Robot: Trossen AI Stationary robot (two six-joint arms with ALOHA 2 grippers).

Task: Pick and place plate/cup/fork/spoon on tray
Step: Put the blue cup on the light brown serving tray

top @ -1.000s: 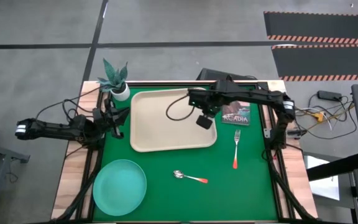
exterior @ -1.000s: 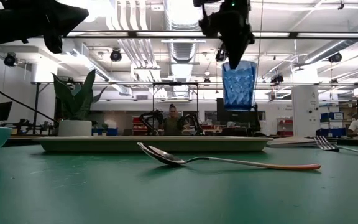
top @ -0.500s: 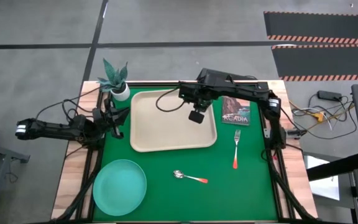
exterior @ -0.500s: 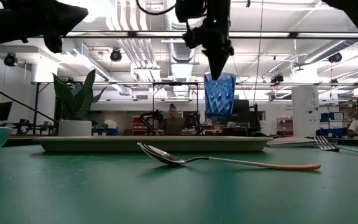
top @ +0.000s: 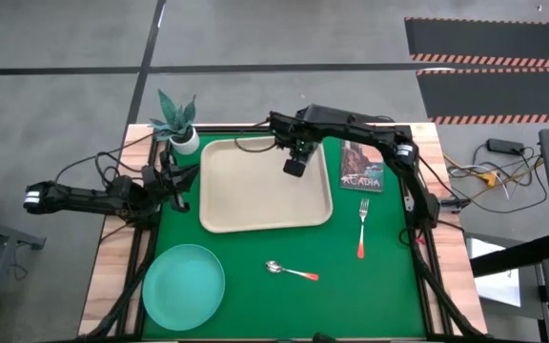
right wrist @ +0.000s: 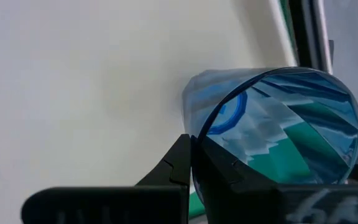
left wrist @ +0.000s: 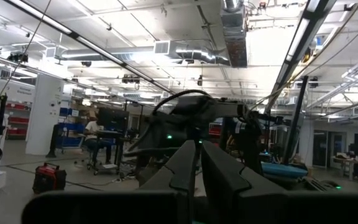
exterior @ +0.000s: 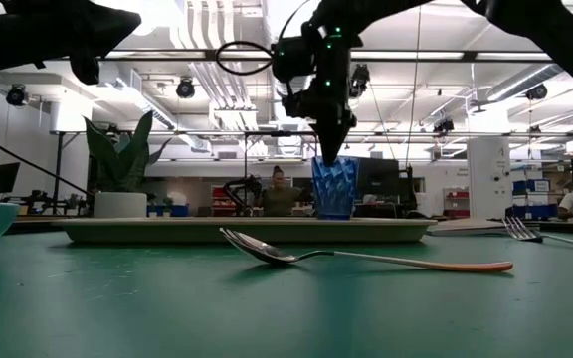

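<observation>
My right gripper reaches over the far right part of the beige tray and is shut on the blue translucent cup. The cup stands upright, its base down at the tray's rim. The teal plate lies on the green mat at the near left. The spoon lies near the tray's front edge, the fork to the tray's right. My left gripper is shut and empty at the table's left, beside the tray's left edge. My right gripper pinches the cup's rim, one finger inside the cup and one finger outside. The fingers come from above, pointing down. The cup hangs upright below them, its base at the tray's rim level; whether it rests on the tray I cannot tell.
A white pot with a green plant stands at the far left corner, close to my left gripper. A book lies to the right of the tray. The mat is bare at the near right.
My right gripper has carried the cup toward the table's left and far edge, over the tray, and has gone down. The cup has stayed upright and dropped from well above the tray to the level of its rim.
</observation>
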